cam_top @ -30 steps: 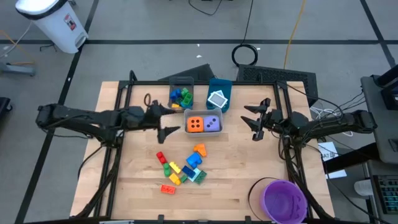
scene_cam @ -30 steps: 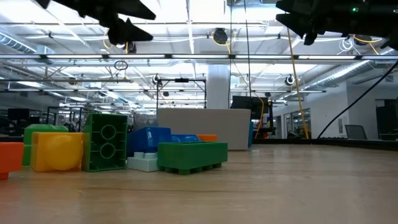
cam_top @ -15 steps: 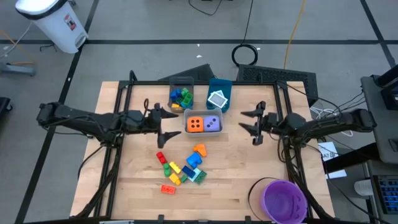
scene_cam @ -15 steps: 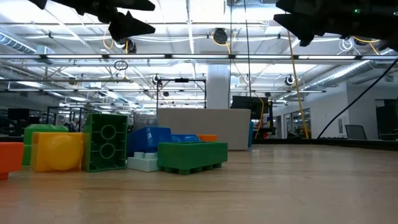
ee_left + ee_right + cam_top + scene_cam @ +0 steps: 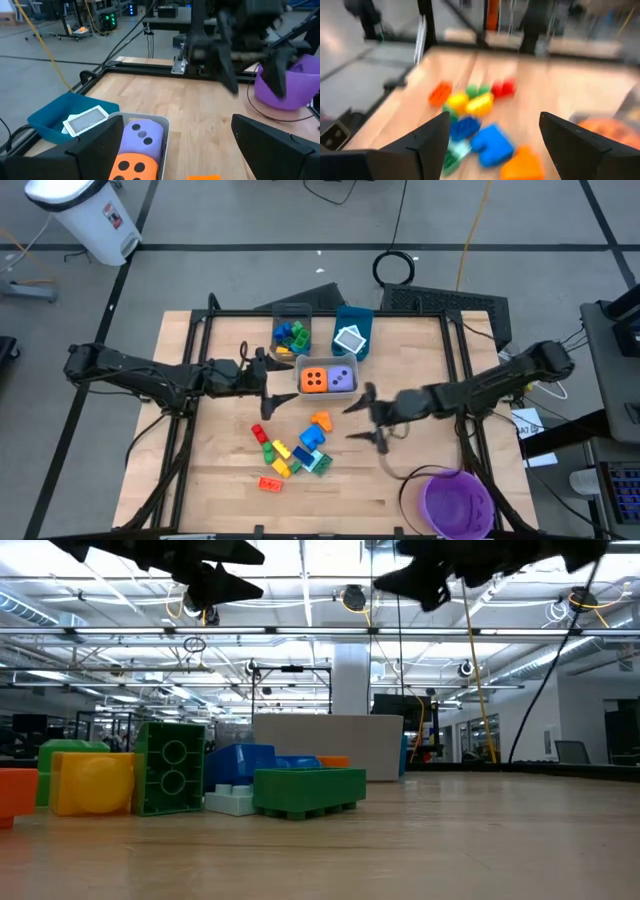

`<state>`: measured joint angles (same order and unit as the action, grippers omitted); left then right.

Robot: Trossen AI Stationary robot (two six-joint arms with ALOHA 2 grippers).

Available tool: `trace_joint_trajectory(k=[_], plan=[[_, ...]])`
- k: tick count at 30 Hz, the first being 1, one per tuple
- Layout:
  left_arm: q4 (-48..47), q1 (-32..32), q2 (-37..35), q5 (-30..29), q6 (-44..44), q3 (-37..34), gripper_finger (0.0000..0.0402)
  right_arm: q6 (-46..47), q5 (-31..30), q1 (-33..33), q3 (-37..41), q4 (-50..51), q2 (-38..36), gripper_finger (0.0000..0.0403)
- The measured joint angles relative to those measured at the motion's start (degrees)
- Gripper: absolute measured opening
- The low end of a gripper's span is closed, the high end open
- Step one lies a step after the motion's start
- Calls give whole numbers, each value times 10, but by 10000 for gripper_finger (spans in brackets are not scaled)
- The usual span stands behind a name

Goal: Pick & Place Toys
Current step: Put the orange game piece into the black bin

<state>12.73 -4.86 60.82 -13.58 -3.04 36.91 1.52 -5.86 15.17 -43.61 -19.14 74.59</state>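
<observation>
Tabletop (image 5: 420, 480): right gripper (image 5: 366, 417), jaws apart and empty, has swung in beside loose bricks (image 5: 296, 450), probably to pick one; left gripper (image 5: 268, 378) hovers spread, empty.

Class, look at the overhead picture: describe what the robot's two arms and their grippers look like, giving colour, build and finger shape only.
Both arms are dark, nearly black, slim and built of jointed segments. The left gripper and the right gripper each end in two dark, tapering, pointed fingers. In the wrist views the fingers look like broad, matt black wedges. No markings show on them.
</observation>
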Motion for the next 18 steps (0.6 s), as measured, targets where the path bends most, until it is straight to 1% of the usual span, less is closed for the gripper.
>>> trace_joint_trajectory(k=[3,4,6,13,18], plan=[[-7,0,1,0,-1,0,377,74,1,0,-72,104,68,277],[-7,0,1,0,-3,0,375,93,0,-1,-89,127,89,274],[-6,0,1,0,-3,0,371,97,-1,-3,-104,144,124,268],[-6,0,1,0,-2,0,363,-37,0,-6,-105,68,235,254],[-6,0,1,0,-2,0,371,-51,2,-32,-105,32,288,251]])
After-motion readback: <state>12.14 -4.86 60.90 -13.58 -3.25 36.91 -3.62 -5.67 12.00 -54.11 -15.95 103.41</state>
